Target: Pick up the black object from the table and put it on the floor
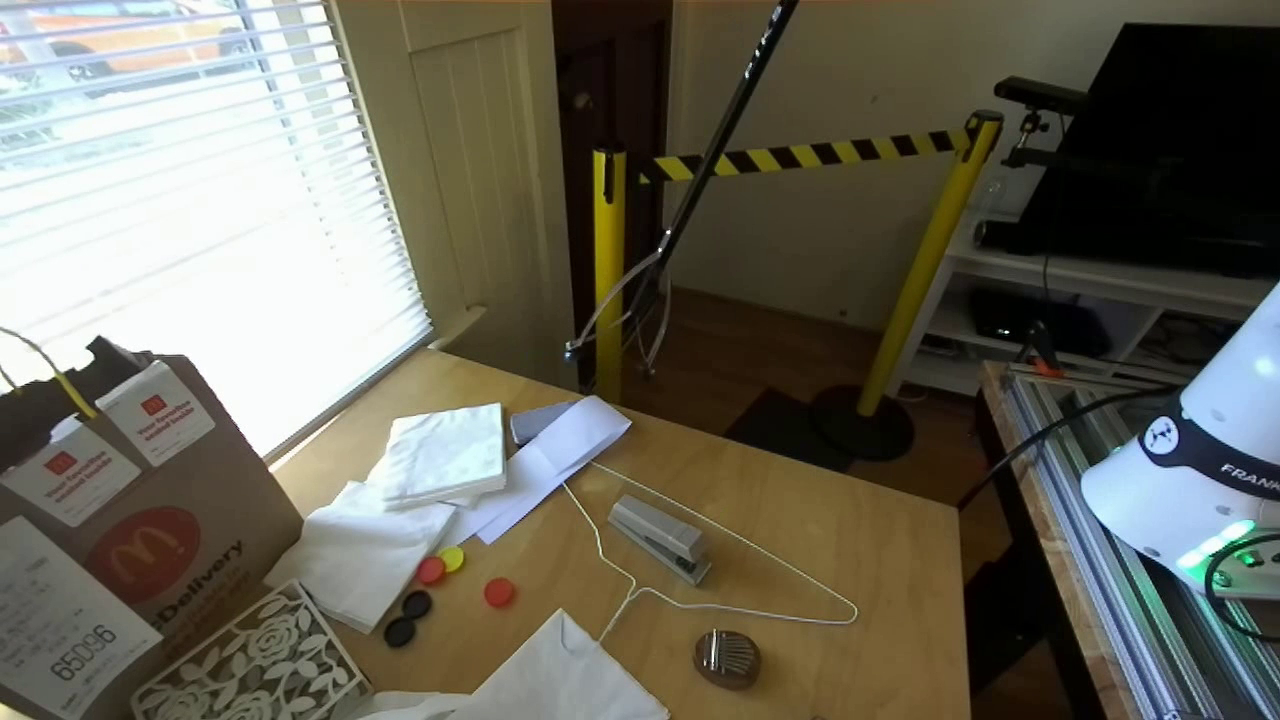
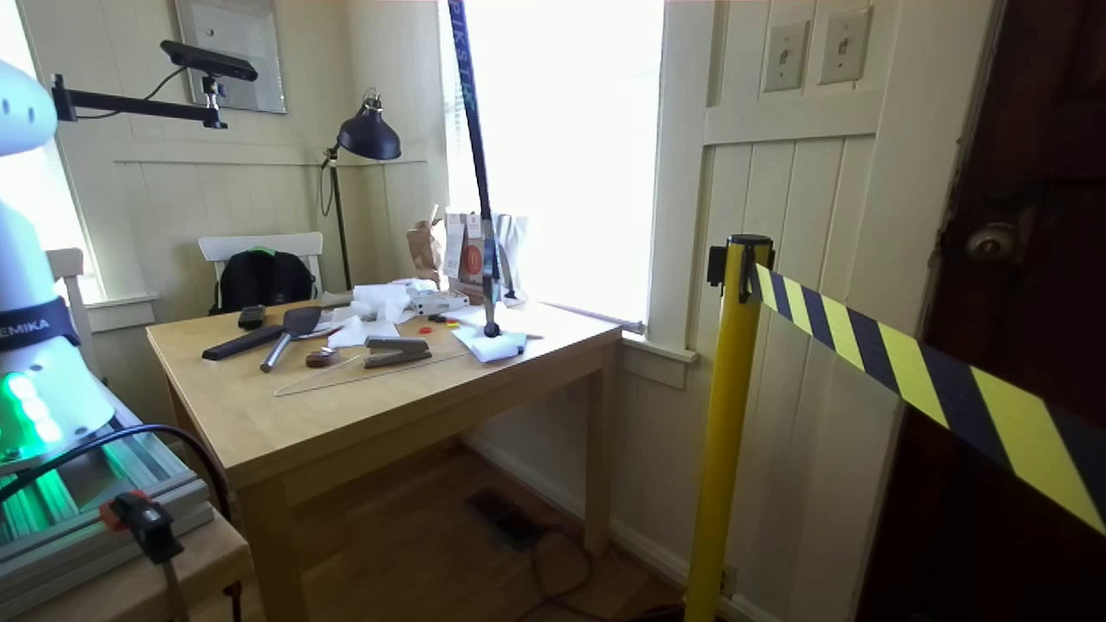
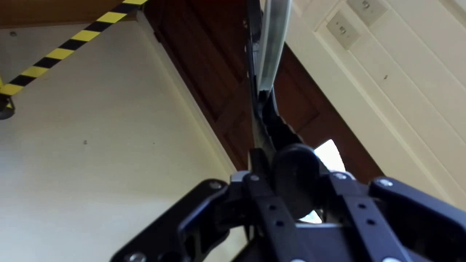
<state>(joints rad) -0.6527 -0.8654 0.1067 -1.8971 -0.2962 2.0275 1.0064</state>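
Well left of the hand [image 3: 291, 174], in the wrist view, slants a striped belt [image 3: 60, 54]; pale wall [image 3: 109, 120] lies between. Then the hand itself, its fingers drawn in and closed on the black rod [image 1: 732, 110], which reaches ahead of it in front of a brown door [image 3: 218, 62]. To the hand's right, farther up the frame, are light switches [image 3: 343, 30].

In both exterior views the rod hangs from the top edge, aslant, its lower end raised off the table [image 1: 900, 650]; whether that end is over the table or beyond its edge is hard to judge. Below the hand on the table, left to right in an exterior view, are a paper bag [image 1: 235, 480], napkins [image 1: 445, 455], caps [image 1: 500, 592], a stapler [image 1: 655, 535] within the outline of a hanger [image 1: 770, 614], and a thumb piano [image 1: 727, 658]. Lower still, the floor [image 2: 389, 527] shows under the table.
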